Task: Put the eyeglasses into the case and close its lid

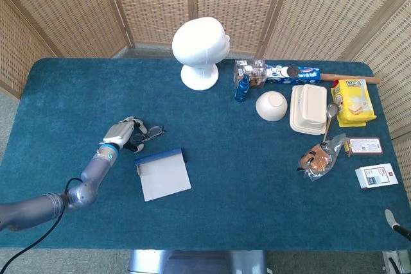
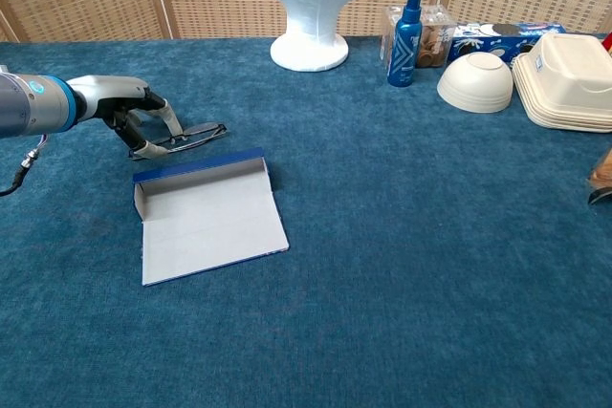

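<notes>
- Eyeglasses (image 2: 187, 137) lay on the blue desk (image 2: 402, 265), just beyond the far edge of the case (image 2: 206, 219) and a little to its left; not in it.
- Case lay open and flat on the desk, pale inside, blue rim along its far edge, lid folded out toward the camera in the chest view.
- Left hand (image 2: 134, 118) was at the left end of the eyeglasses, fingers (image 2: 171, 119) curled down around the frame; it seemed to be pinching the frame, though the contact was too small to see clearly.
- In the head view the same left hand (image 1: 123, 134) sat at the eyeglasses (image 1: 150, 133), arm running back to the lower left corner.
- Right hand (image 1: 397, 220): only a sliver showed at the lower right edge of the head view; could not tell whether it was spread or clenched.
- Farther off: white mannequin head (image 1: 200, 49) at the far middle of the desk, blue bottle (image 2: 409, 25), upturned white bowl (image 2: 476, 81) and white clamshell box (image 2: 568, 68) to the right.
</notes>
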Controlling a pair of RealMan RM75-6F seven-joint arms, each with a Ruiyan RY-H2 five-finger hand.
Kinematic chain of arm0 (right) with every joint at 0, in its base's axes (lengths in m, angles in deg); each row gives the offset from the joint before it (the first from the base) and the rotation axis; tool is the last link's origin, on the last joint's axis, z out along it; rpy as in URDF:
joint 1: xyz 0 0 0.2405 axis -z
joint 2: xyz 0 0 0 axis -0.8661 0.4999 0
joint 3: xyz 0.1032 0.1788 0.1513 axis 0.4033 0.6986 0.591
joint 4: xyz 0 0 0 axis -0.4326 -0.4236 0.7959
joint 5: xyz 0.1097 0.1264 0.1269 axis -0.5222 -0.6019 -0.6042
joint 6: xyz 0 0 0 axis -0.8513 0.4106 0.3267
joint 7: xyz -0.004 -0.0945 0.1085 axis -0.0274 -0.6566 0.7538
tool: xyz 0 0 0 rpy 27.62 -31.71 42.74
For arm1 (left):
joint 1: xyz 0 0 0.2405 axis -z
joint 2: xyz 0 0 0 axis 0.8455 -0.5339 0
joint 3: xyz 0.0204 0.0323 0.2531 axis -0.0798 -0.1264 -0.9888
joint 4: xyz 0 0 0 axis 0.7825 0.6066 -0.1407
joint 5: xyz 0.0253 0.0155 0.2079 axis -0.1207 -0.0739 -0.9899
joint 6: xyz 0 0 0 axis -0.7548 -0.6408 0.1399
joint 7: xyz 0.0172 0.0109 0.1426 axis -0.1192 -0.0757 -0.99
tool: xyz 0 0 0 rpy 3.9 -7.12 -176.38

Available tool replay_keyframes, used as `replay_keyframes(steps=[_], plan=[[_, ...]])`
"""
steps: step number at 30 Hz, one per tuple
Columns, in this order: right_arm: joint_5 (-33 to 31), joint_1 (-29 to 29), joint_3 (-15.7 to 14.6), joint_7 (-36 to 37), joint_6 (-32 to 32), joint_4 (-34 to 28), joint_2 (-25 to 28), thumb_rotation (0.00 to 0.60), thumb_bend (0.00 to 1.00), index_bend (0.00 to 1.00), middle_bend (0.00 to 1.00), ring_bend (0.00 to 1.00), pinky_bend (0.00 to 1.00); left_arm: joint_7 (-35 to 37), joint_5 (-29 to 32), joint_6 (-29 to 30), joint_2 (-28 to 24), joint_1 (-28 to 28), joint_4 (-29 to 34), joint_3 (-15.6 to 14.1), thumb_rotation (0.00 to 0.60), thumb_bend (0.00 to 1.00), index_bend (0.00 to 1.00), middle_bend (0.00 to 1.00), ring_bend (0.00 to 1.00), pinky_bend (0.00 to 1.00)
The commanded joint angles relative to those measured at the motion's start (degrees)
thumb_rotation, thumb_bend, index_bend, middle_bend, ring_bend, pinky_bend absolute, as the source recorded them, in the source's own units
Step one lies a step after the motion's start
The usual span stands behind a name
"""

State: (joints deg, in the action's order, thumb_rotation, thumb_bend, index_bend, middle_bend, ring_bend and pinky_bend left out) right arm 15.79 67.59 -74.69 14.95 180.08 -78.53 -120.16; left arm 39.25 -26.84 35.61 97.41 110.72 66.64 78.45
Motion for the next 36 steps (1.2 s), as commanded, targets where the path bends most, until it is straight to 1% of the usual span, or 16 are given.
replay_keyframes(steps=[1, 10, 14, 21, 31, 36], plan=[[0.1, 0.4, 0.0, 0.6, 0.3, 0.1, 0.1, 0.572, 0.25, 0.09, 0.17, 0.01, 0.16, -1.1, 0.0, 0.6, 0.1, 0.6, 0.2, -0.8, 0.6, 0.35, 0.36, 0.13, 0.01, 0.07], [0.4, 1.3, -0.1, 2.5, 0.9, 0.5, 0.2, 0.56, 0.24, 0.09, 0.17, 0.01, 0.16, -3.3, 0.0, 2.1, 0.0, 1.2, 1.1, -2.2, 0.6, 0.39, 0.38, 0.13, 0.0, 0.07], [0.5, 1.5, 0.0, 2.9, 1.3, 0.6, 0.3, 0.56, 0.24, 0.09, 0.17, 0.01, 0.16, -3.8, 0.0, 2.7, 0.2, 1.3, 1.2, -2.5, 0.6, 0.42, 0.41, 0.13, 0.0, 0.07], [0.7, 1.8, 0.1, 4.0, 1.6, 1.0, 0.3, 0.564, 0.24, 0.09, 0.17, 0.0, 0.16, -3.8, -0.5, 3.8, 0.0, 1.0, 1.7, -2.3, 0.6, 0.45, 0.48, 0.14, 0.0, 0.08], [1.3, 2.0, 0.3, 4.8, 2.0, 1.3, 0.1, 0.559, 0.24, 0.09, 0.17, 0.0, 0.16, -2.9, -2.5, 5.6, -1.7, -0.9, 3.9, -2.4, 0.6, 0.46, 0.51, 0.16, 0.0, 0.08], [1.6, 2.1, 0.4, 5.1, 2.3, 1.4, 0.0, 0.56, 0.24, 0.08, 0.17, 0.0, 0.16, -1.2, -4.1, 6.5, -2.8, -2.4, 5.4, -1.8, 0.6, 0.47, 0.53, 0.18, 0.0, 0.08]])
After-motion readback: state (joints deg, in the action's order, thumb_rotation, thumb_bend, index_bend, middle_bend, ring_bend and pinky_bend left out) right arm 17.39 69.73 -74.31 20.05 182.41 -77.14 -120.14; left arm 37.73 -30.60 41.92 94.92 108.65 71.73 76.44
